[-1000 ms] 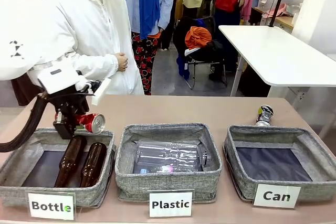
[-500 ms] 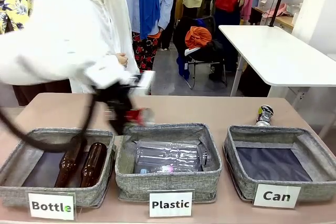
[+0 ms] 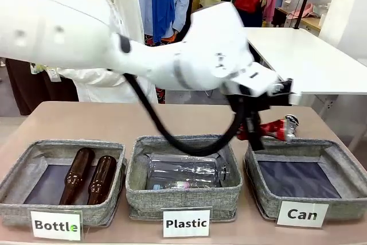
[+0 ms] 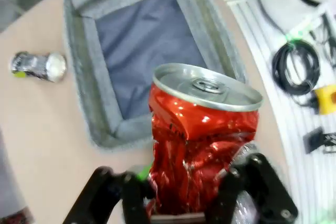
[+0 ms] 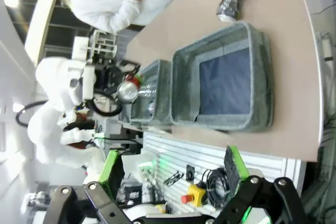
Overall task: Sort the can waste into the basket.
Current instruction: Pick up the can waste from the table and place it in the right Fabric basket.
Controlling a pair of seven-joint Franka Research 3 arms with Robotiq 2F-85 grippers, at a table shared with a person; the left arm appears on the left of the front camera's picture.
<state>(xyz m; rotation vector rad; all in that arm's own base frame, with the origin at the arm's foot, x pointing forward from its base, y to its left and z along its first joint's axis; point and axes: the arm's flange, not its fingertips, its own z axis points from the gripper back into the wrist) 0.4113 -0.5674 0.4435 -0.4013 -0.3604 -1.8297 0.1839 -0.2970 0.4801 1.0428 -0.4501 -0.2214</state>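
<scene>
My left gripper is shut on the crushed red can, holding it just above the back-left corner of the grey "Can" basket. In the left wrist view the red can stands upright between the fingers, beside the near rim of the basket, whose dark floor is bare. The black can lies on the table behind that basket, and also appears as the black can. My right gripper hangs open and holds nothing, well off the table's right end, looking at the basket.
The "Plastic" basket in the middle holds clear bottles. The "Bottle" basket at the left holds two brown bottles. A person in white stands at the far side. My left arm spans the table's middle.
My left arm swung right with the red can, from above the "Bottle" basket, past the "Plastic" basket, to the "Can" basket's back-left corner.
</scene>
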